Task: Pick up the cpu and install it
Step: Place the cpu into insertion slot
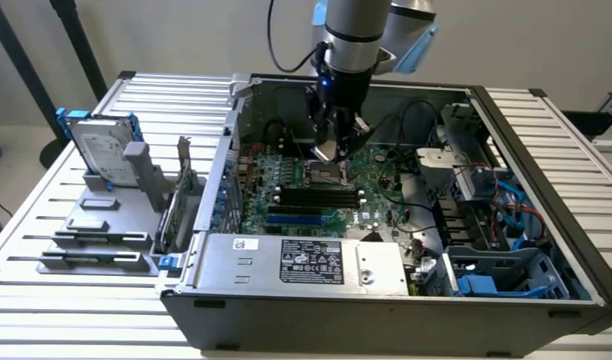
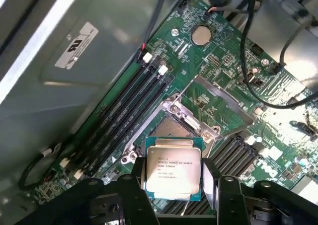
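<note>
The cpu [image 2: 173, 171], a flat square chip with a silver top and printed lettering, sits between my gripper's [image 2: 174, 183] black fingers [image 2: 133, 185], which are shut on its edges. It hangs just above the motherboard's open socket [image 2: 166, 128], whose metal load plate [image 2: 218, 103] is swung up and back. In the exterior view the gripper [image 1: 328, 156] reaches down inside the open computer case [image 1: 546, 292], with the cpu [image 1: 324, 150] a short way over the socket [image 1: 332, 178].
Black memory slots [image 2: 134, 101] run beside the socket, and black cables [image 2: 258, 76] loop over the board. A grey power supply [image 1: 306, 262] lies at the case's front. On the exterior view's left stand a hard drive in a blue bracket [image 1: 101, 154] and a grey holder [image 1: 96, 240].
</note>
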Controlling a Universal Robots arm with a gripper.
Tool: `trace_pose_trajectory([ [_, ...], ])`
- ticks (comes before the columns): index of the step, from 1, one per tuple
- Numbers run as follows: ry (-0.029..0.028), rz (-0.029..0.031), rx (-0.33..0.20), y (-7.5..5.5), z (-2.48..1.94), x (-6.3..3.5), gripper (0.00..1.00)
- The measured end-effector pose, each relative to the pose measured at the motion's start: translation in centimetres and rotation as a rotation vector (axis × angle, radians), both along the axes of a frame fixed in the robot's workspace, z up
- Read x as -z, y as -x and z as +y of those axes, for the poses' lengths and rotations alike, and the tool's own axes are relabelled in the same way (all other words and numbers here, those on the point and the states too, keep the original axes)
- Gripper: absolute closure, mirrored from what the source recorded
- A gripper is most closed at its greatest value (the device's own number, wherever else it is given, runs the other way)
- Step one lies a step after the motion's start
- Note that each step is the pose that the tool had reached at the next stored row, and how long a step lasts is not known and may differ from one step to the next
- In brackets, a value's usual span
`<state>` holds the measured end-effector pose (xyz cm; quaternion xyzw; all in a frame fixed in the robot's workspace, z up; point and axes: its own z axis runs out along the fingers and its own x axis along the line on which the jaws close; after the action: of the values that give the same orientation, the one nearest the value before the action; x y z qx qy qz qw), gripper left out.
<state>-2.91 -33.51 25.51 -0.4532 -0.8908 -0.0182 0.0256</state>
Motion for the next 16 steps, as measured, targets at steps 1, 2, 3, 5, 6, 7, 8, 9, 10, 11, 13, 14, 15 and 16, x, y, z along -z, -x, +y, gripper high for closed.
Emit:
trace_pose_trajectory([
  [1,0.0000,0.0000,0.018,0.0,0.00,0.10,0.45],
  [2,0.0000,0.0000,0.036,0.0,0.00,0.21,0.45],
  [3,0.0000,0.0000,0.055,0.0,0.00,0.32,0.45],
  [5,-0.0001,0.0000,0.092,0.0,0.00,0.53,0.45],
  [6,0.0000,0.0000,0.110,0.0,0.00,0.63,0.45],
  [7,0.0000,0.0000,0.128,0.0,0.00,0.73,0.45],
  [8,0.0000,0.0000,0.146,0.0,0.00,0.84,0.45],
  [9,0.0000,0.0000,0.164,0.0,0.00,0.94,0.45],
  [10,0.0001,0.0001,0.182,0.0,0.00,1.04,0.45],
  [11,0.0000,0.0000,0.201,0.0,0.00,1.15,0.45],
  [13,0.0000,0.0001,0.238,0.0,0.00,1.35,0.45],
  [14,0.0000,0.0003,0.253,0.0,0.00,1.39,0.45],
  [15,0.0001,0.0007,0.269,0.0,0.00,1.43,0.45],
  [16,0.0002,0.0009,0.284,0.0,0.00,1.47,0.45],
])
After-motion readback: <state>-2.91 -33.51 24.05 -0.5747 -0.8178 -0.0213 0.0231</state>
